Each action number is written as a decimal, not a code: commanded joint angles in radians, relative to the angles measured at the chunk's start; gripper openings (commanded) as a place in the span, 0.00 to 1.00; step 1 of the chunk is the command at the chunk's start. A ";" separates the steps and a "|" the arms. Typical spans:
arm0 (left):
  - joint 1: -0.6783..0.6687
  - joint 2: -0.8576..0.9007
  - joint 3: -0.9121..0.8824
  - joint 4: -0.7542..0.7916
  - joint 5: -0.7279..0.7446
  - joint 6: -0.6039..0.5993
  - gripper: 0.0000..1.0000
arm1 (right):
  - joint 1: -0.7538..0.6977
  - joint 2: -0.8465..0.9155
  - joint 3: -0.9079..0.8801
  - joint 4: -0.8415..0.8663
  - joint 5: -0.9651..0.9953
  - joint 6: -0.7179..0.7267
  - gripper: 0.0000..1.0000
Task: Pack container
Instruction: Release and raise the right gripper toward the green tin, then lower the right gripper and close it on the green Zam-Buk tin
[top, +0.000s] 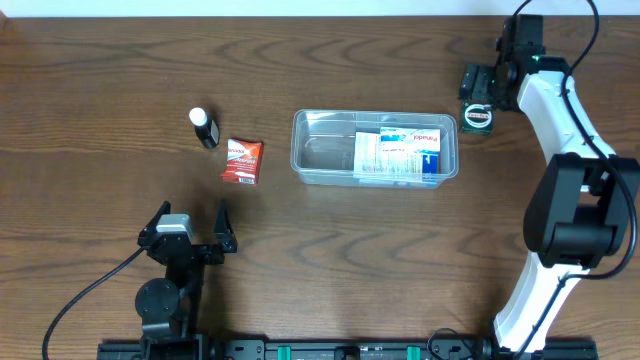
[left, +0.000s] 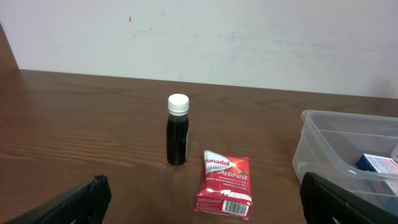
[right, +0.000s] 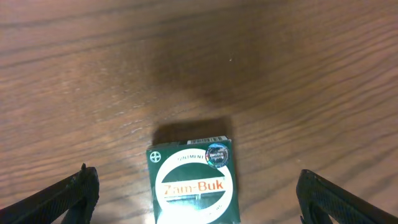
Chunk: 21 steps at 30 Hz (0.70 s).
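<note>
Brown wood table (top: 100, 80), overhead view, with the packing partly done. The container (top: 325, 150) lay right of centre. Its right half held two boxes, the only items you had packed, and its left half was bare.

Your left gripper (left: 202, 186) hung near the front edge, well apart from the container. Its fingers were spread wide and held nothing, and its wrist view looked out over the packet and the bottle. Your right gripper (right: 196, 177) was at the far right, past the container's right end, likewise spread and empty. The green box lay under its wrist view, touched by neither finger.

Three items were on the wood:
- **Packet:** a red packet (top: 242, 161) lay flat near the container's left end.
- **Green box:** a green box (top: 477, 117) marked Zam-Buk lay just beside the container's far right corner.
- **Bottle:** a dark bottle (top: 204, 128) with a white cap stood upright just beside the packet, on its far left.

If all the loose items were meant to go in, you stood about two fifths through, with two in and three out. The green box looked the likeliest next pick, since your right gripper was already set over it. No lid showed in any view.
</note>
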 joint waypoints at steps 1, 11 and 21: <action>0.004 -0.005 -0.015 -0.033 0.018 -0.005 0.98 | 0.002 0.042 -0.005 0.011 0.015 0.029 0.99; 0.004 -0.005 -0.015 -0.033 0.018 -0.005 0.98 | 0.002 0.088 -0.006 0.045 0.011 0.014 0.99; 0.004 -0.005 -0.015 -0.033 0.018 -0.005 0.98 | 0.004 0.090 -0.007 0.044 0.011 -0.058 0.95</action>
